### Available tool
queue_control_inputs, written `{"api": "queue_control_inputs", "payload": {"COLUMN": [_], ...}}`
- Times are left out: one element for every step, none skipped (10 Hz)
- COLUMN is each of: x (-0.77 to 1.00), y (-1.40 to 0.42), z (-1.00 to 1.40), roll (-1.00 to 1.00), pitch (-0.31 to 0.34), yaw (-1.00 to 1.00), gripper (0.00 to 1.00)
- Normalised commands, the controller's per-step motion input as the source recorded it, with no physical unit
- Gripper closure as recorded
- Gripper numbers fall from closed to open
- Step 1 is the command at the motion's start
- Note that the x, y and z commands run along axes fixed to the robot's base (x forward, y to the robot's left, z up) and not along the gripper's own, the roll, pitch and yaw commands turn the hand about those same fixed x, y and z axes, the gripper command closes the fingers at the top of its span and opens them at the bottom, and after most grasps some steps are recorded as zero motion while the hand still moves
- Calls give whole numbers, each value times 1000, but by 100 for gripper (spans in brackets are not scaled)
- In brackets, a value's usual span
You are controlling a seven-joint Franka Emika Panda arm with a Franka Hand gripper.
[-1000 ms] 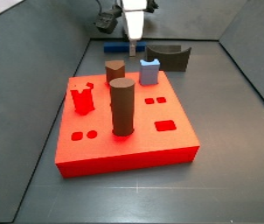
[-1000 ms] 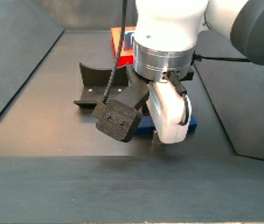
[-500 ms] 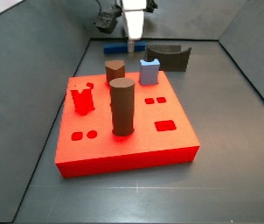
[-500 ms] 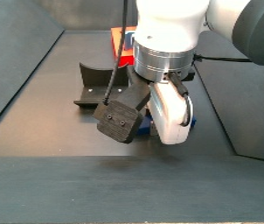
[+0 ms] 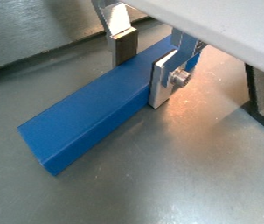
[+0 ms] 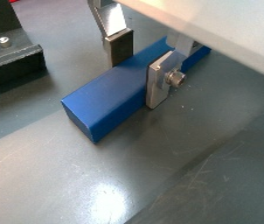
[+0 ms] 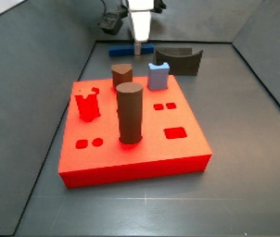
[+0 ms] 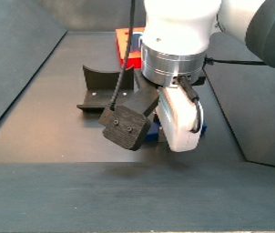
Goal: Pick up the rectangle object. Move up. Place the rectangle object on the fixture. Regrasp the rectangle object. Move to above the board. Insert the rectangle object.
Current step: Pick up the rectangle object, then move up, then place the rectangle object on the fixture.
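Largest of all, the bright-red square board (image 7: pixel 133 130) with square and round holes fills the middle of the grey floor (image 7: pixel 248 176) in a side view. From its top rise a tall brown cylinder (image 7: pixel 129 113), a shorter brown peg (image 7: pixel 121 73), a small red peg (image 7: pixel 88 104) and a short light-blue peg (image 7: pixel 159 76). Behind the board, beside the light-blue peg, stands the small dark grey-brown fixture (image 7: pixel 180 60) with a curved notch in its top; it also shows from its other side (image 8: pixel 104 86), left of the arm.

The white and silver arm (image 8: pixel 177 41) reaches straight down at the far end of the tray, behind the board, with the gripper (image 7: pixel 140 39) low to the floor. The long slim dark-blue rectangle object (image 5: pixel 111 105) lies flat on the grey floor, lengthwise under the wrist. The gripper (image 6: pixel 141 66) straddles it partway along its length: one silver finger (image 5: pixel 166 77) lies against one long side, the other (image 6: pixel 118 39) against the opposite side, so the jaws are closed down to the bar's width and grip it. In a side view the bar's blue end (image 8: pixel 154 135) peeks out beneath the black wrist camera (image 8: pixel 124 123).
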Motion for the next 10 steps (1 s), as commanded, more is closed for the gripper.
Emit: {"api": "queue_control_inputs", "payload": {"x": [0,0,9,-18,-17,-15,-13,0,-3,-11], "y": [0,0,-36,-47,-29,-22,-18,0,-1,-5], "z": [0,833,825,739,563,410,246,1000,1000,1000], "roll": [0,0,-6,-18,-26,-34,-43,0,-10,-20], "pitch": [0,0,2,22,23,26,27,0,6,14], "yaw": [0,0,22,24,27,28,26,0,0,2], "gripper": [100,100,100,100,100,100,100,100,100,100]}}
